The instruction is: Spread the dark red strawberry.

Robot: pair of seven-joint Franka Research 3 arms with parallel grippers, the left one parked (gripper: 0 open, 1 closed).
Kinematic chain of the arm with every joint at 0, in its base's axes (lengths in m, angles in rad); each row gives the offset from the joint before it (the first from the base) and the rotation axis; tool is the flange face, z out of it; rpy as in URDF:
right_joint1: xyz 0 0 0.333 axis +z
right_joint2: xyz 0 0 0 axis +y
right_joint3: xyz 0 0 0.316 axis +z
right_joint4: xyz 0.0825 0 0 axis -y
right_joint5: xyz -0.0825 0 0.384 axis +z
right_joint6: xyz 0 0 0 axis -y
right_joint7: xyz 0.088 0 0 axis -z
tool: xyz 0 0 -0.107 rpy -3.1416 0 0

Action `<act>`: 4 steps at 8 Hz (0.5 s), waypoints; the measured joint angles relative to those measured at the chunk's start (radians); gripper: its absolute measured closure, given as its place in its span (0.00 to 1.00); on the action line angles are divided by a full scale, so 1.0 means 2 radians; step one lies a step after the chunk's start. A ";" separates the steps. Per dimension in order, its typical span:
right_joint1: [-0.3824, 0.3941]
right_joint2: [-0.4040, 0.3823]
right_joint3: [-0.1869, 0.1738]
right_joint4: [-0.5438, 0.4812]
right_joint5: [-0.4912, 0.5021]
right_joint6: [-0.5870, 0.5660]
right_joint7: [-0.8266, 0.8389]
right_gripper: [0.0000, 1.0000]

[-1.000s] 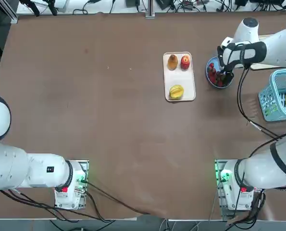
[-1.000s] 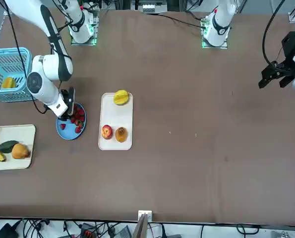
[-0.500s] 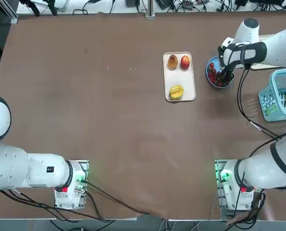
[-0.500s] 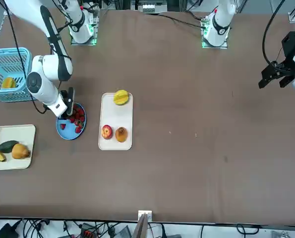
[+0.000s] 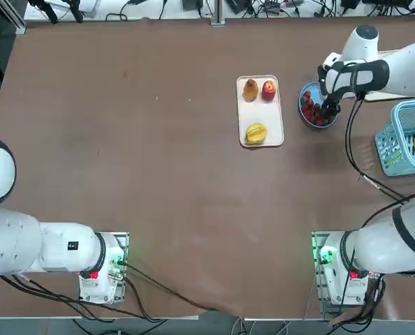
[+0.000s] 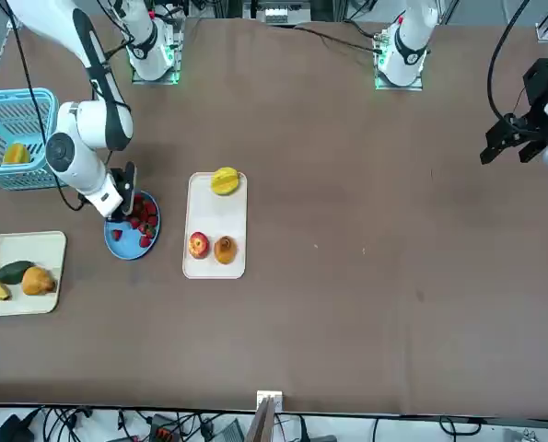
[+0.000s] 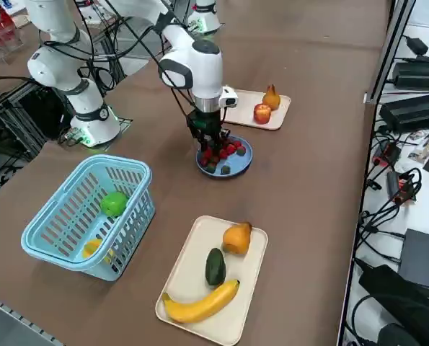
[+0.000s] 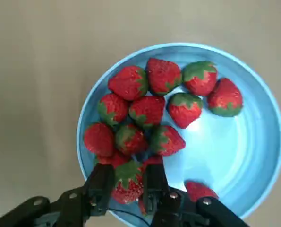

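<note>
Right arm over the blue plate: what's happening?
The right gripper is down in the blue plate, its fingers closed on one strawberry at the edge of the pile of strawberries. Nothing has been lifted out; the berries all sit in the plate, mostly bunched to one side.

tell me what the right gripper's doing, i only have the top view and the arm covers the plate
Observer: The right gripper is down in the blue plate, fingers closed on one strawberry at the plate's near edge.
Operator: are the other berries spread yet
Observer: No. The wrist view shows the other strawberries bunched together on one side of the plate, many touching.
Operator: any free room on the plate
Observer: Yes, the other side of the plate is bare blue.
</note>
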 joint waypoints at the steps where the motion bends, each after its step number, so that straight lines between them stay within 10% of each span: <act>1: 0.000 -0.008 0.000 0.007 0.000 -0.008 0.000 0.62; 4: -0.001 -0.006 0.000 0.064 0.000 -0.047 0.001 0.62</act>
